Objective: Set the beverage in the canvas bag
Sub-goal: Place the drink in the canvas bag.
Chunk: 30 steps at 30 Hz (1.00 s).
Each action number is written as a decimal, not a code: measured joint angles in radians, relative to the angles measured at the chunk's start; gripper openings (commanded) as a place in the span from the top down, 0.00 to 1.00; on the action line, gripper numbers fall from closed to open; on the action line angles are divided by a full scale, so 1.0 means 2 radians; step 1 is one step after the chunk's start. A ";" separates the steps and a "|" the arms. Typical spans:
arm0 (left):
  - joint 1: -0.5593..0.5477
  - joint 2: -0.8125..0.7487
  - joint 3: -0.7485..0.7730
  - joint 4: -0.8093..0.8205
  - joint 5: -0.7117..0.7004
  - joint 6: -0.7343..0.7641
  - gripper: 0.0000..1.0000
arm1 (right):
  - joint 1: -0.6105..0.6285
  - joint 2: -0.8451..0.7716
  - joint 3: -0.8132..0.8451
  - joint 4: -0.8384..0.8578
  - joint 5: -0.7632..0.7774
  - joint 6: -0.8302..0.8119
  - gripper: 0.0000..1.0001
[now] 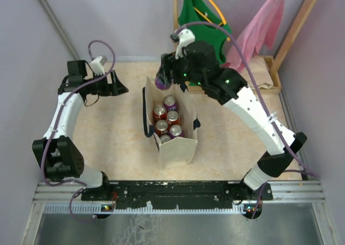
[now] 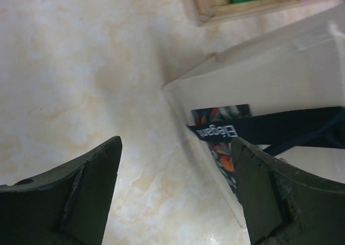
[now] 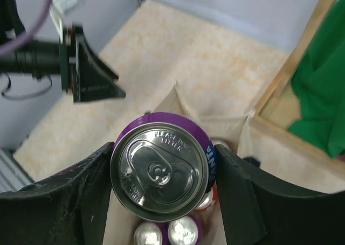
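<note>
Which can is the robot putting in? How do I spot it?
Find the upright cream bag. Over its far end, the right gripper holds a purple can. It is the only can in the air; the others sit inside the bag.

The left arm [image 1: 63, 113] rises from its near-left base, folds at the elbow and reaches to the far left. Its wrist is turned so the left jaws point right, spread wide with nothing between them. The right arm [image 1: 257, 114] stretches from its near-right base across to the far centre, wrist bent downward, the right jaws clamped on a purple can [image 3: 159, 167].
</note>
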 measured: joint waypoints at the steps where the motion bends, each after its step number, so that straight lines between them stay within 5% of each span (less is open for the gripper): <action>1: -0.015 0.000 0.006 0.004 0.002 0.000 0.12 | 0.011 0.000 -0.006 -0.016 0.005 0.001 1.00; 9: -0.041 0.036 0.036 0.025 0.008 -0.004 0.12 | 0.100 0.002 -0.065 -0.105 0.014 0.027 1.00; 30: -0.081 0.089 0.026 0.076 0.011 -0.006 0.12 | 0.170 -0.005 -0.126 -0.184 0.012 0.120 1.00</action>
